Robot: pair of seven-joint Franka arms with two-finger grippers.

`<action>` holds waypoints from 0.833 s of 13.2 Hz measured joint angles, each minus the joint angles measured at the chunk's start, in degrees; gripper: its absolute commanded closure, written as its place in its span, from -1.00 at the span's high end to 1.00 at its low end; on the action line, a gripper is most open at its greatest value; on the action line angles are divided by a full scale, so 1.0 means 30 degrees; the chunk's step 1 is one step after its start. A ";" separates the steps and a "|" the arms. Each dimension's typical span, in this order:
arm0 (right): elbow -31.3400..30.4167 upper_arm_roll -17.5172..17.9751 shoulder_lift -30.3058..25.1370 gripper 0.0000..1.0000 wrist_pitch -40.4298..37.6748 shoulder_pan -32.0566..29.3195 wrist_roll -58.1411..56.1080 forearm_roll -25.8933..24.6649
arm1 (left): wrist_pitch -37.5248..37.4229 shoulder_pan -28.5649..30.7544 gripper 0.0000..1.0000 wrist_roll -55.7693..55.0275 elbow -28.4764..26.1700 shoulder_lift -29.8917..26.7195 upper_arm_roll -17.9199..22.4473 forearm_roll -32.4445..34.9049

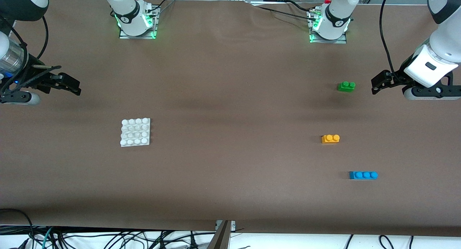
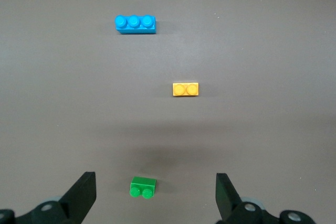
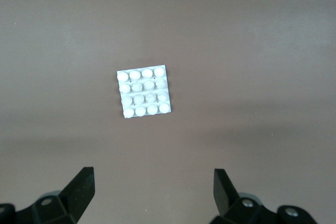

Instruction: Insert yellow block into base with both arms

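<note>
The yellow block [image 1: 330,139] [image 2: 186,89] lies alone on the brown table toward the left arm's end, studs up. The white base [image 1: 135,132] [image 3: 144,92] lies flat toward the right arm's end. My left gripper [image 1: 376,86] [image 2: 156,192] hangs open and empty in the air at the left arm's end of the table, with a green brick showing between its fingers on the cloth below. At the right arm's end my right gripper [image 1: 74,87] [image 3: 154,192] also hangs open and empty, above bare cloth short of the base.
A green two-stud brick [image 1: 346,86] [image 2: 143,187] lies farther from the front camera than the yellow block. A blue three-stud brick [image 1: 363,175] [image 2: 135,23] lies nearer to it. Cables [image 1: 108,238] run along the table's front edge.
</note>
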 measured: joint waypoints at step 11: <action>0.0000 0.0001 0.0002 1.00 0.0000 0.0001 -0.0007 -0.0375 | -0.0072 -0.0006 1.00 0.0000 0.0000 0.0000 -0.0042 0.0000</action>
